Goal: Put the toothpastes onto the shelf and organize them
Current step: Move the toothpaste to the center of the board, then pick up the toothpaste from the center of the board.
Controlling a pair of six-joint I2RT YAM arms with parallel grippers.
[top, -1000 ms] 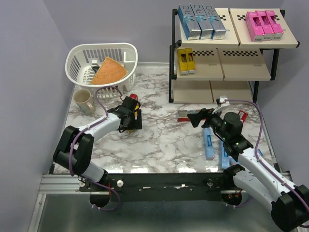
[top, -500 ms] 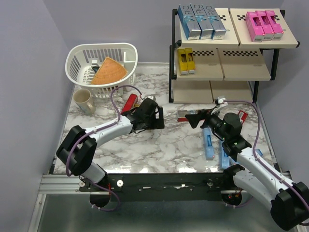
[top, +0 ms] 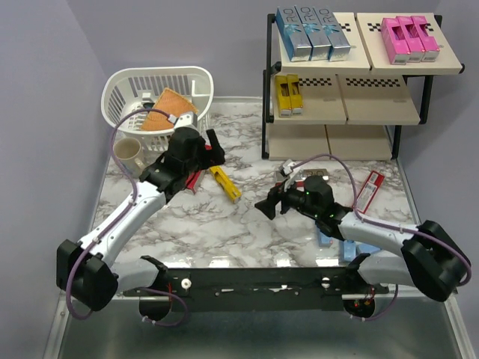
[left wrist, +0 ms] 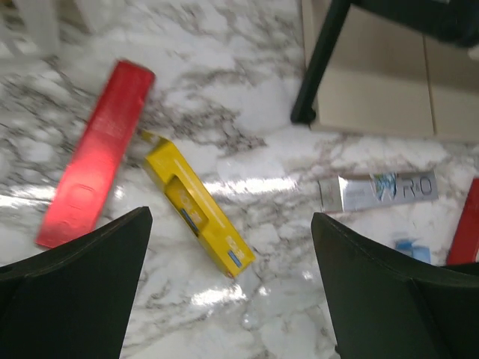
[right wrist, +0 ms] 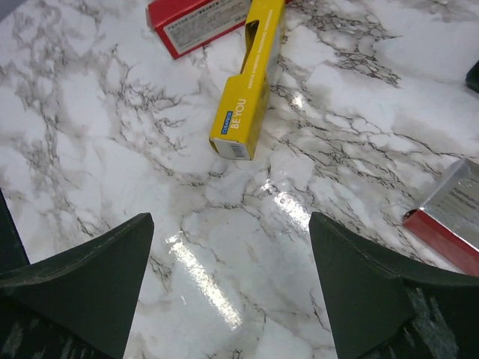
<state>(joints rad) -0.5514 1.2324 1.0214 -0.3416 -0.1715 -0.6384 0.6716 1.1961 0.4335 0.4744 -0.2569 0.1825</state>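
Left claw (left wrist: pixel 230 217) is wide open with nothing in it, hanging over the yellow carton (left wrist: pixel 198 209). That carton lies flat and slanted on the worktop (top: pixel 247 224). Right claw (right wrist: pixel 230 221) is spread open and empty too, low down and aimed at the same carton from the other side.

So I'd guess the step here is picking up that yellow one. It probably belongs on the shelf (top: pixel 382 108), middle tier, next to the shelved yellow pair (top: pixel 288 93).

A few tips for doing it cleanly:
- Let one arm take it. Both are crowding one box and could bump each other.
- Turn the wrist so the jaws cross the narrow width, not the length.
- Grab around the middle of its length so it doesn't droop.
- Watch the red carton (left wrist: pixel 93 153). It's right at the yellow one's far end, maybe touching, I can't tell. A low finger could drag it along.
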